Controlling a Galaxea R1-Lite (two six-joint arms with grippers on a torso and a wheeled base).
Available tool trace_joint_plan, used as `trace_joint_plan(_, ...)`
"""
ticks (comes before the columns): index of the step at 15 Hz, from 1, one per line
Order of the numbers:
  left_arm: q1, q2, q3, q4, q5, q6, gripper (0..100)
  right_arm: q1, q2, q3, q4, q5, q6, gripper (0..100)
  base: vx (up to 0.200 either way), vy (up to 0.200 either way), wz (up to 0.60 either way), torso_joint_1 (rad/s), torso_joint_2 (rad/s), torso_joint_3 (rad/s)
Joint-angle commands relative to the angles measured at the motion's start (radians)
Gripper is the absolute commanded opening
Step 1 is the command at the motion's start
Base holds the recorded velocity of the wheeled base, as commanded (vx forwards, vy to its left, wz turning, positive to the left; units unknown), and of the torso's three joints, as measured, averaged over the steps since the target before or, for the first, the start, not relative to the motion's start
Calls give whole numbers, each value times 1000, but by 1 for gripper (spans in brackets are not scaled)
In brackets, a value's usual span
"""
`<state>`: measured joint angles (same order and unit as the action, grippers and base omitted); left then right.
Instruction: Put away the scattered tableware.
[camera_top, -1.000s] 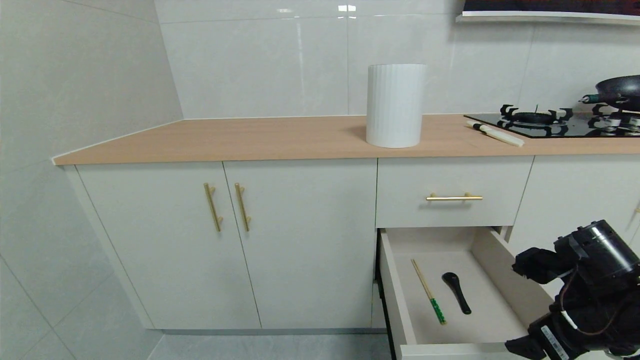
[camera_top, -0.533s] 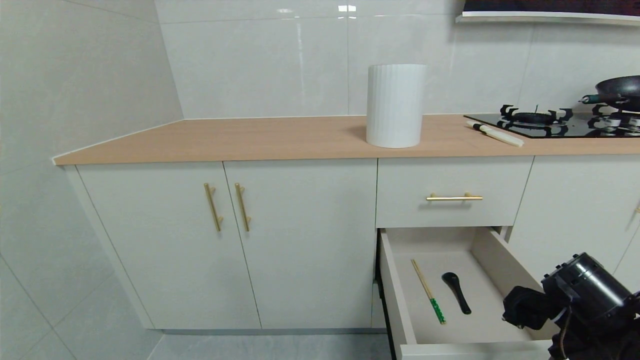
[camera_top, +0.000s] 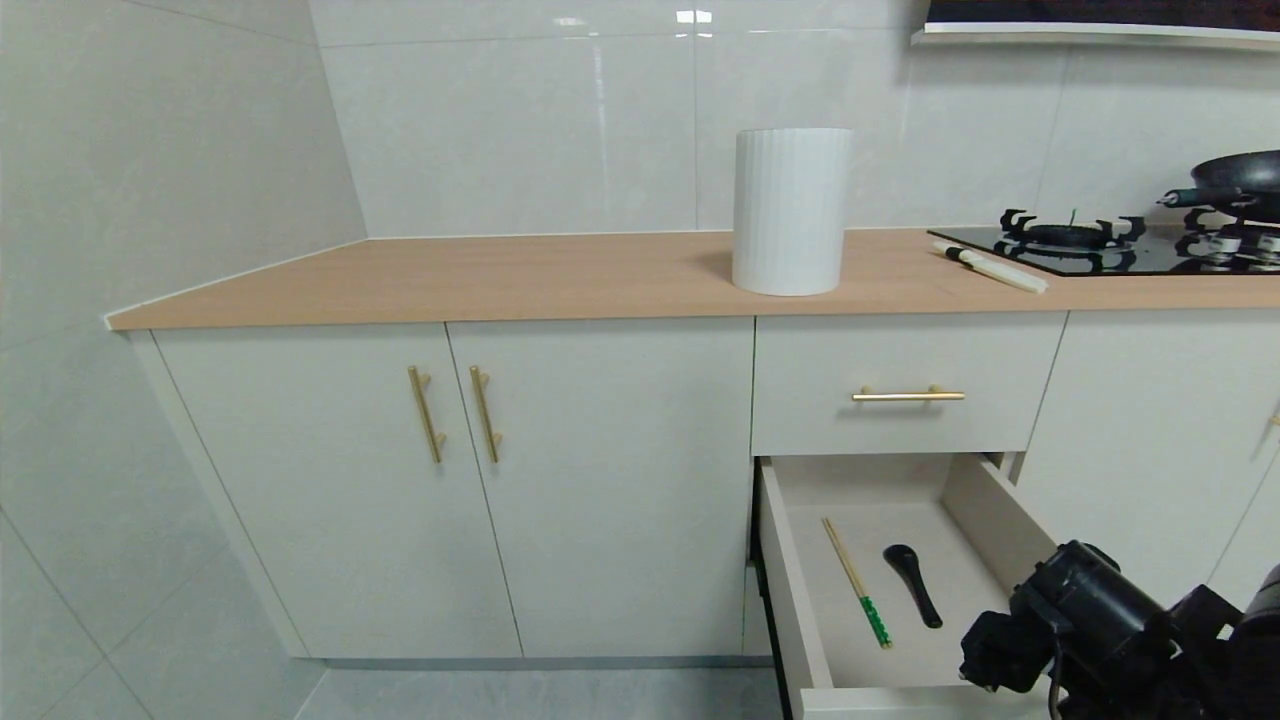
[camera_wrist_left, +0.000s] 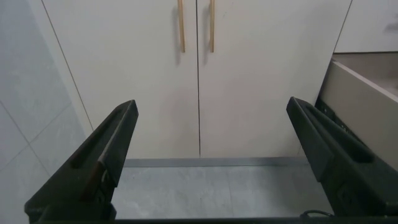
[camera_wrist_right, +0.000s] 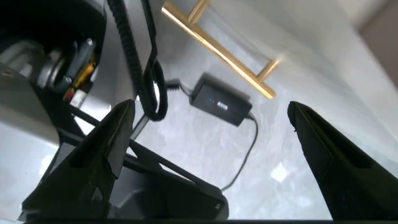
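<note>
Right arm (camera_top: 1090, 620) has sunk and swung in since the earlier frames, from beside the open drawer's right wall to low at its front corner; camera and everything else unmoved; the right gripper (camera_wrist_right: 210, 111) stands with its fingers spread wide and nothing between them, looking down past a gold handle (camera_wrist_right: 217, 46) at a black power adapter (camera_wrist_right: 222, 106) on the floor; the left gripper (camera_wrist_left: 211, 109) is equally wide open and empty, held low facing the cabinet doors (camera_wrist_left: 199, 62); you carry nothing on either side. Progress, as I judge it: partly done; chopsticks (camera_top: 857, 585) and a black spoon (camera_top: 912, 585) lie side by side, apart, on the floor of the drawer (camera_top: 790, 590), which is pulled out below a closed one; a pale utensil (camera_top: 990, 267) lies on the counter (camera_top: 500, 275), at the near corner of the hob (camera_top: 1100, 245), well right of the white ribbed canister (camera_top: 790, 210); whether it is a knife or something else I cannot tell. Left to do, likely: shut the drawer.
</note>
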<state>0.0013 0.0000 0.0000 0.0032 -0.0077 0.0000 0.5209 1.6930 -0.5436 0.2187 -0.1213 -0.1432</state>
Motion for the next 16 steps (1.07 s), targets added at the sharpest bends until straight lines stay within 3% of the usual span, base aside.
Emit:
trace_joint_plan(1, 0, 0, 0, 0, 0, 0, 100, -16, 51, -6, -7, -1, 5, 100, 0, 0, 0, 0, 0, 0)
trace_joint_plan(7, 0, 0, 0, 0, 0, 0, 100, -27, 102, -78, -22, -8, 159, 100, 0, 0, 0, 0, 0, 0)
trace_joint_plan(16, 0, 0, 0, 0, 0, 0, 100, -74, 192, -95, -239, -74, 284, 100, 0, 0, 0, 0, 0, 0)
